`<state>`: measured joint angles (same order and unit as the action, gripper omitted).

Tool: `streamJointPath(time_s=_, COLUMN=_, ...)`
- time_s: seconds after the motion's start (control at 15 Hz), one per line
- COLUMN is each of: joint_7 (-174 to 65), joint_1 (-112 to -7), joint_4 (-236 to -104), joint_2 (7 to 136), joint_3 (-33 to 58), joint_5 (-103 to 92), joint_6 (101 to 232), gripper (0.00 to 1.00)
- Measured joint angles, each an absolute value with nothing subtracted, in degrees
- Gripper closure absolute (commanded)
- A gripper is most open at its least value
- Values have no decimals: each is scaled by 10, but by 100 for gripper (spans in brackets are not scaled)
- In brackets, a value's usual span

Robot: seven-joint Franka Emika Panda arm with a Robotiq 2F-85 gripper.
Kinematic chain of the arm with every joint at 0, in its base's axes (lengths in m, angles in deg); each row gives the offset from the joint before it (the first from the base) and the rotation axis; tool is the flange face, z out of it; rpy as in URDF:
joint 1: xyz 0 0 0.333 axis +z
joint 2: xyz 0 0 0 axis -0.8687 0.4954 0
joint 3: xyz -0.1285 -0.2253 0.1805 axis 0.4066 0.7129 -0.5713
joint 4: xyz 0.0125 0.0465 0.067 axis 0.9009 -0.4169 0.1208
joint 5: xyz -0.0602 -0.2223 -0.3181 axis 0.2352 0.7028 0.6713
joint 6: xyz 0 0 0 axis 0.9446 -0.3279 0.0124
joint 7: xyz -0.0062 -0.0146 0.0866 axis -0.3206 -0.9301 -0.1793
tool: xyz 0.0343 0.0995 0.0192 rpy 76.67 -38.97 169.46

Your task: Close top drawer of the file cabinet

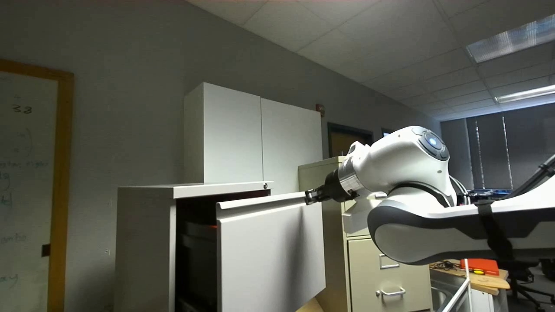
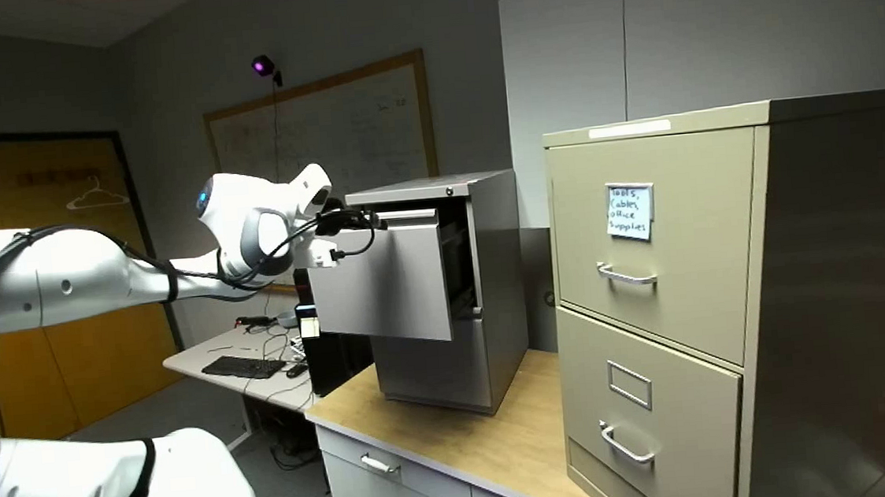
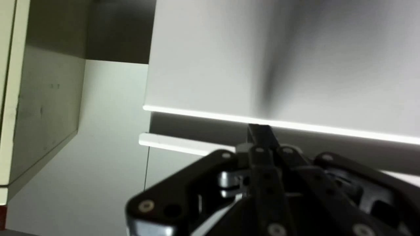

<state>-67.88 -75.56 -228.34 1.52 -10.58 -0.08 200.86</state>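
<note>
The light-grey file cabinet (image 1: 143,242) shows in both exterior views (image 2: 501,275). Its top drawer stands pulled out, with a dark gap behind the plain drawer front (image 1: 264,260), seen also in an exterior view (image 2: 382,285) and in the wrist view (image 3: 210,65). My gripper (image 1: 308,197) is at the drawer front's upper edge, at the recessed lip; it also shows there in an exterior view (image 2: 381,224). In the wrist view the black fingertips (image 3: 261,129) are together, with nothing seen between them. They appear at or against the lip; exact contact is hard to tell.
A taller beige cabinet (image 2: 657,263) with small handles stands beside the file cabinet. A white two-door cupboard (image 1: 234,134) is behind, on the wall. The file cabinet stands on a wooden countertop (image 2: 505,441). A desk (image 2: 221,349) with a keyboard is beyond it.
</note>
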Motion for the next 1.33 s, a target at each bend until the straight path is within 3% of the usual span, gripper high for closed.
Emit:
streamJointPath(time_s=0.27, joint_7=-661, joint_1=-696, joint_4=-2277, joint_2=42, joint_3=-83, joint_5=-33, joint_6=2020, gripper=100)
streamJointPath(time_s=0.8, joint_7=-548, joint_1=-476, joint_4=-2207, joint_2=155, joint_3=78, joint_5=-112, joint_6=2018, gripper=100)
streamJointPath(time_s=1.33, joint_7=-437, joint_1=-347, joint_4=-2085, joint_2=265, joint_3=182, joint_5=-205, joint_6=1954, gripper=100)
